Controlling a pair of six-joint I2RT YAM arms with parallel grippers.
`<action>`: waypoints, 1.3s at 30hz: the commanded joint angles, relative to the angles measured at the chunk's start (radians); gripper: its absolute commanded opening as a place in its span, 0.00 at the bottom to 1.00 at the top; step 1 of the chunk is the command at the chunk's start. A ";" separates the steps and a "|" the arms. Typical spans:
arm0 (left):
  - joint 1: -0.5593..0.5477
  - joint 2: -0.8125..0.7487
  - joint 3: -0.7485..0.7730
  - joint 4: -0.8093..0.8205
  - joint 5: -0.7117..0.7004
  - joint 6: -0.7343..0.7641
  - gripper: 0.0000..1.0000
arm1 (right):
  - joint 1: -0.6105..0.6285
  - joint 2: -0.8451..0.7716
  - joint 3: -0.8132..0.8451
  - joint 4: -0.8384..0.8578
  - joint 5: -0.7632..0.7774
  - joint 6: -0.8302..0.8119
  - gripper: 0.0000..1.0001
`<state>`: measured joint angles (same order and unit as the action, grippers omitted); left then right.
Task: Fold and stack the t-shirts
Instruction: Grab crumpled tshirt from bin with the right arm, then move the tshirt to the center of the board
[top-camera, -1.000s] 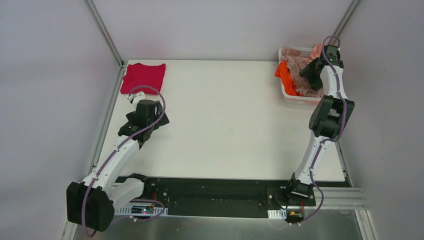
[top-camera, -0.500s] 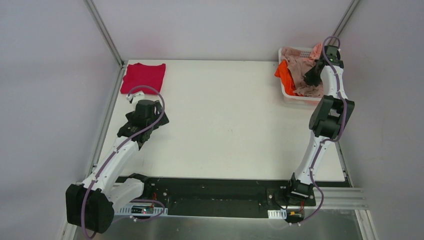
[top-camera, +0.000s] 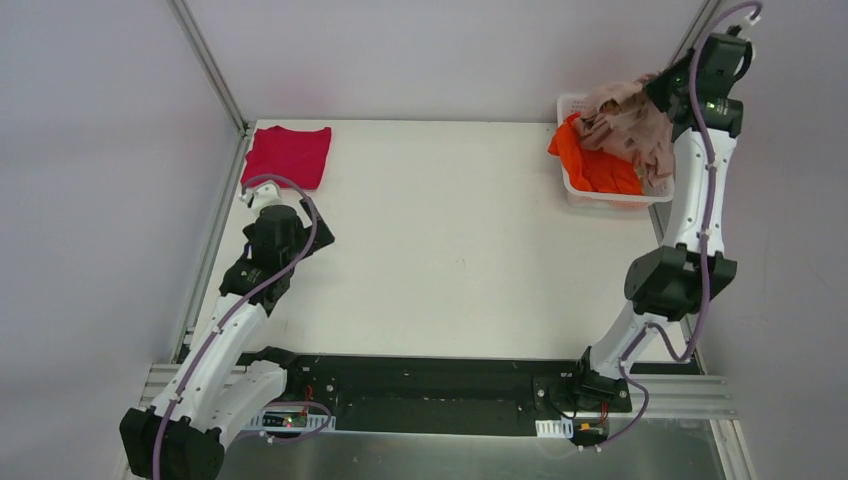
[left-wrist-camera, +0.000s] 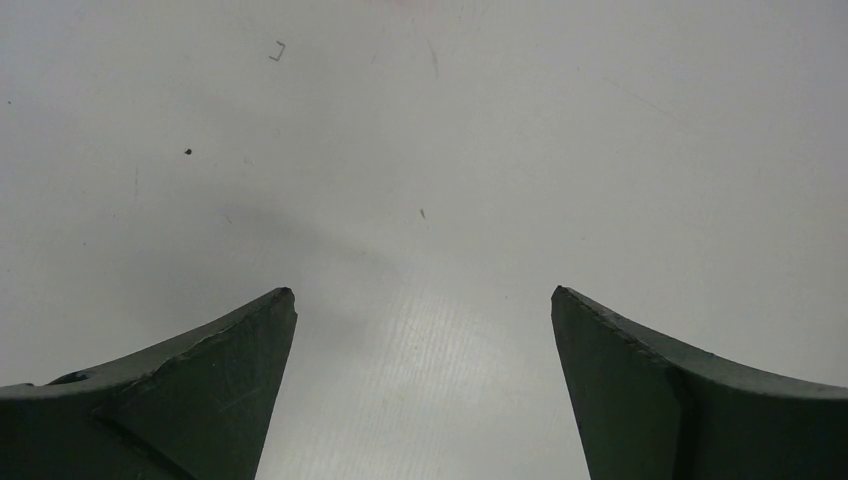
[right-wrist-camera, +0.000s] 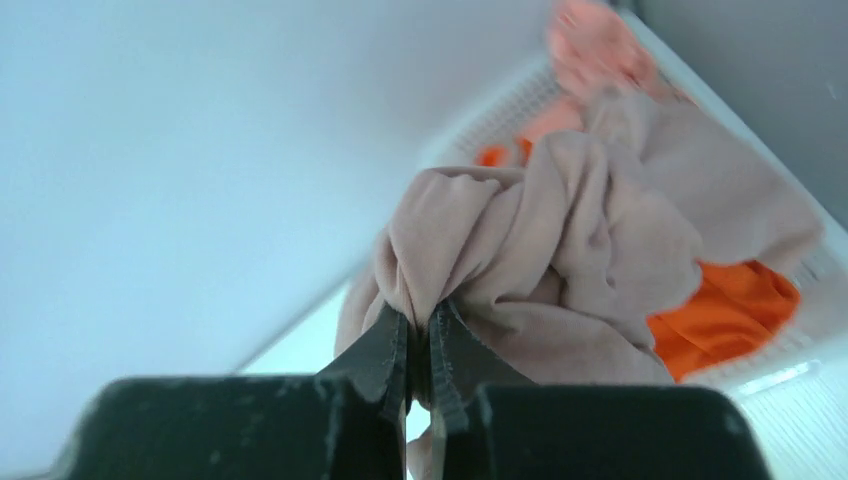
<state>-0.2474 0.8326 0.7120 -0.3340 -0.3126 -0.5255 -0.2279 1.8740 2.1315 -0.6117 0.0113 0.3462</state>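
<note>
Precariously, the right gripper (right-wrist-camera: 420, 320) pinches the beige tee (right-wrist-camera: 560, 230) above the bench's far right corner, liable to drag the orange tee (top-camera: 600, 170) out; the left gripper (left-wrist-camera: 423, 300) gapes wide.

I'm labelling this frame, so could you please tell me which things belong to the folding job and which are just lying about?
Job in hand:
beige t-shirt, pinched in the right gripper
orange t-shirt and pale pink t-shirt, in the white basket
crimson t-shirt, laid neatly at the far left corner of the table

Just there:
white basket
table
</note>
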 joint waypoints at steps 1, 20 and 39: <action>0.003 -0.036 0.029 0.015 0.038 -0.013 1.00 | 0.071 -0.210 0.090 0.180 -0.100 -0.038 0.00; 0.004 -0.265 0.011 -0.081 0.005 -0.079 1.00 | 0.613 -0.340 0.148 0.230 -0.460 0.057 0.00; 0.004 -0.323 0.037 -0.210 -0.066 -0.174 1.00 | 0.845 -0.266 -0.035 0.110 -0.376 -0.042 0.00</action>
<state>-0.2474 0.5034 0.7120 -0.5236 -0.3515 -0.6762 0.6571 1.7687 2.2623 -0.5102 -0.4950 0.3611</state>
